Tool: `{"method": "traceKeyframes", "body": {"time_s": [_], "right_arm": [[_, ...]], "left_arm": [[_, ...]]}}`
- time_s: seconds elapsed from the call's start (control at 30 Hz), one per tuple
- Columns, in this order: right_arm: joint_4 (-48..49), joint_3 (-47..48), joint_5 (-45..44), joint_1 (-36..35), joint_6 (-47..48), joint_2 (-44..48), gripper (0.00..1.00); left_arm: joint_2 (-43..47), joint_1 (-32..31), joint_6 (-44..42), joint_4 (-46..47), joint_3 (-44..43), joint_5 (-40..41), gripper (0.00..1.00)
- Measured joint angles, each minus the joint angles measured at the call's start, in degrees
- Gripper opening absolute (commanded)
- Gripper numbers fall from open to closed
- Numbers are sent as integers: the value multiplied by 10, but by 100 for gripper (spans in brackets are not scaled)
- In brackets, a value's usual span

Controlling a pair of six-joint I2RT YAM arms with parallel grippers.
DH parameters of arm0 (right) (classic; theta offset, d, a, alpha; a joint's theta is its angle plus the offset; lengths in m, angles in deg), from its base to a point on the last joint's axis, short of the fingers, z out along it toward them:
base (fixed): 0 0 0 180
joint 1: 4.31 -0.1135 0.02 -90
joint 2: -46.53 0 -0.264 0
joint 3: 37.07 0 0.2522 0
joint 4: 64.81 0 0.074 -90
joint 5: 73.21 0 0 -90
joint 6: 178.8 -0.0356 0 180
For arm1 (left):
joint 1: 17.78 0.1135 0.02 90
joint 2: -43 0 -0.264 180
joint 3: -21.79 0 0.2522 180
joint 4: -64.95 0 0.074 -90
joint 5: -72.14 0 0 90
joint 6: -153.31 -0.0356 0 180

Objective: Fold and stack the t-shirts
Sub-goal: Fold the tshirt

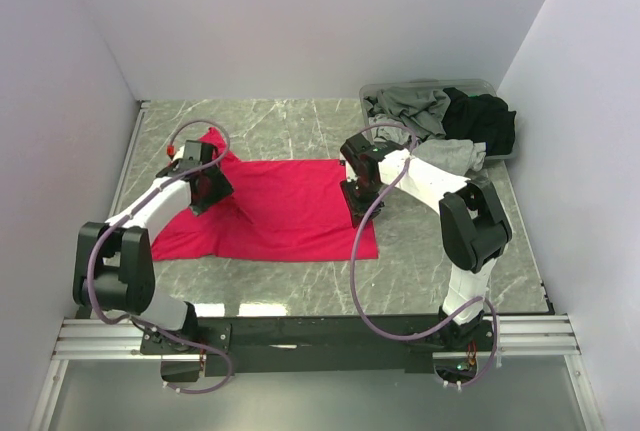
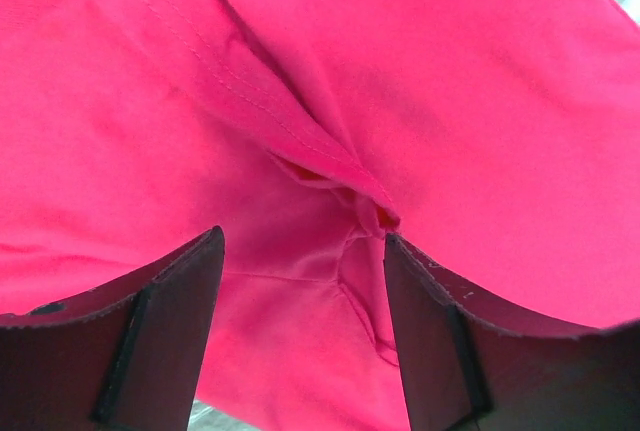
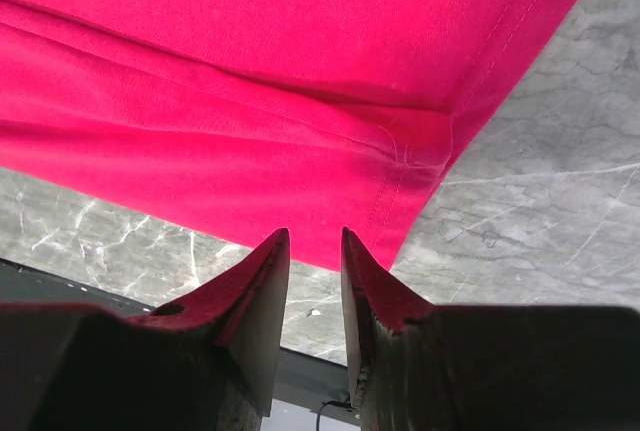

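T-shirt (image 2: 450, 101), red, under wide-open left end effector (image 2: 302, 241)

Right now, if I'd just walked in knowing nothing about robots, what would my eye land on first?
The bright pinkish-red t-shirt, spread on the marbled table mid-scene, grabs the eye first. Two white-and-black arms lean over it, the left tool at its left side and the right tool at its right edge. Next comes the heap of grey and black shirts spilling from a tub in the far right corner.
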Motion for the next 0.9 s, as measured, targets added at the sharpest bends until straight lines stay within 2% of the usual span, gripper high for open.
{"method": "traceKeyframes", "body": {"time_s": [0.23, 0.9], "right_arm": [[0, 0, 0, -2, 2, 0, 35], [0, 0, 0, -3, 2, 0, 35]], "left_arm": [[-3, 37, 4, 51, 15, -53, 71], [-66, 71, -26, 102, 16, -52, 71]]}}
